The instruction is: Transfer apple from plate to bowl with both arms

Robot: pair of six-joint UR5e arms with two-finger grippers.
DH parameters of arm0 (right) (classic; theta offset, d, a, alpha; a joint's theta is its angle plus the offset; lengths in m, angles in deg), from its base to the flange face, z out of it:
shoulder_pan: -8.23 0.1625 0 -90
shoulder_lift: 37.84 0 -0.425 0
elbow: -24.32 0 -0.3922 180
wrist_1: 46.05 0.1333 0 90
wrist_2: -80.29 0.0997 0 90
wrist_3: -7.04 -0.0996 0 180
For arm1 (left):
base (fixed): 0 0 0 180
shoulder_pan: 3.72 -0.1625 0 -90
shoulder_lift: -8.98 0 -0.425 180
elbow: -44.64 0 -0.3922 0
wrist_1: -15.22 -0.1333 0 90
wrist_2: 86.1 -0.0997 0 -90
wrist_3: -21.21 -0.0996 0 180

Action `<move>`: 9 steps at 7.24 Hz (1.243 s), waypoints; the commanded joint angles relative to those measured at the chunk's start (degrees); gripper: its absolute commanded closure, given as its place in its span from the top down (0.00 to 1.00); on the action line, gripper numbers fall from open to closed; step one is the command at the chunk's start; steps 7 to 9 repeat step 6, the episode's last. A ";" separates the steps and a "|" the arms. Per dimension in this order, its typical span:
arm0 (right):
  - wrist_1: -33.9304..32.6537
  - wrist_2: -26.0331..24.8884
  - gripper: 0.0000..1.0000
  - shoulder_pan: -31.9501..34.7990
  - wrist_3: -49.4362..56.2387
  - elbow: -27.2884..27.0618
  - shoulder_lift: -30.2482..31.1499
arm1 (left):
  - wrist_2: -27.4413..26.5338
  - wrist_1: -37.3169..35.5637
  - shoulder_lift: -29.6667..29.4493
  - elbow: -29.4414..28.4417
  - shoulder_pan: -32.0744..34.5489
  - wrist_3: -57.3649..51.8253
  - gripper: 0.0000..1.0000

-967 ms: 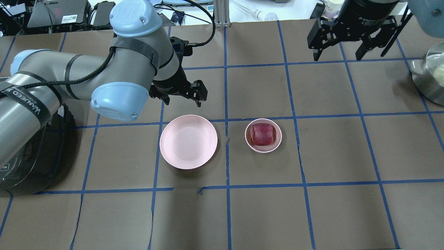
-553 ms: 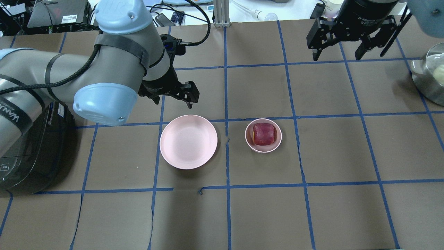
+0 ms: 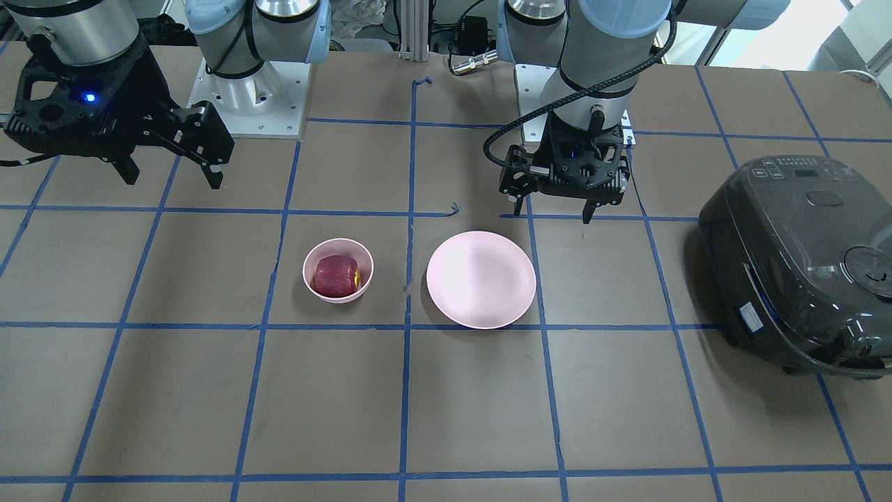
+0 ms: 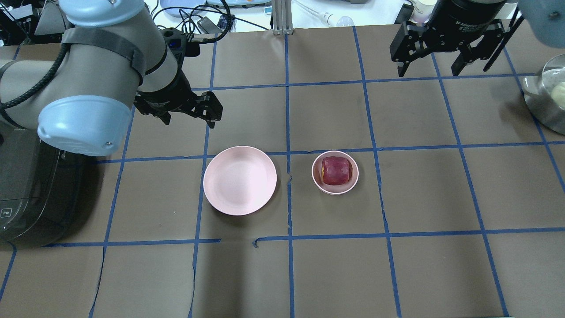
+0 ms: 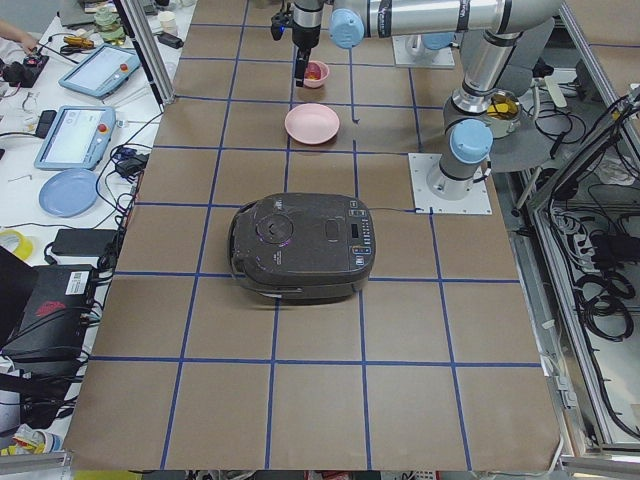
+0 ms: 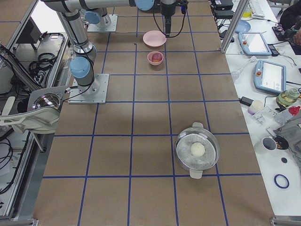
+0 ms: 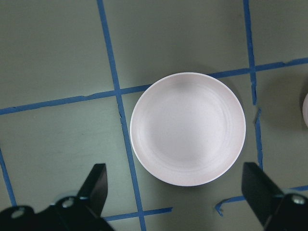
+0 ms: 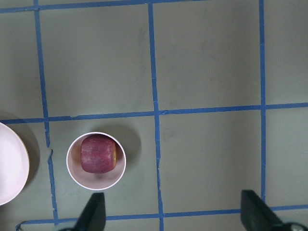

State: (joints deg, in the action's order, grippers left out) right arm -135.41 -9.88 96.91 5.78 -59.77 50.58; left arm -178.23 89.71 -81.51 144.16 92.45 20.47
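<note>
**A:** Where is the apple (image 4: 336, 170) sitting at this moment?

**B:** It is lying on its side inside the bowl (image 4: 335, 191), filling most of it. The plate (image 4: 239, 180) is sitting bare on the bench (image 4: 335, 274), near the bowl but not touching it.

**A:** So how far along is the job looking?

**B:** I am judging the transfer itself as done, since nothing is resting on the plate and the fruit is sitting where the task wants it. Neither arm is touching anything. At most the arms are needing to clear away; I am seeing no other step waiting.

**A:** And what are the pincers doing?

**B:** The left pincer (image 4: 190, 119) is hanging raised above the bench near the plate, its fingers spread wide and gripping nothing. Its wrist camera is looking straight down on the empty plate. The right pincer (image 4: 428, 70) is hovering high too, well apart from the bowl, spread wide and empty.
</note>
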 commanded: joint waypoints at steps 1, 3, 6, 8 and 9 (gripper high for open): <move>0.06 0.00 1.00 0.00 0.03 0.06 0.00 | -1.38 1.62 1.53 -1.07 -1.25 -0.23 1.00; -0.03 0.00 1.00 0.00 0.03 0.06 0.00 | -1.39 15.30 4.70 -4.85 -2.04 -3.10 1.00; 0.06 0.00 1.00 0.00 0.03 0.06 0.00 | -0.16 11.65 4.97 -5.65 -2.66 -3.74 1.00; 0.06 0.00 1.00 0.00 0.03 0.06 0.00 | -0.16 11.65 4.97 -5.65 -2.66 -3.74 1.00; 0.06 0.00 1.00 0.00 0.03 0.06 0.00 | -0.16 11.65 4.97 -5.65 -2.66 -3.74 1.00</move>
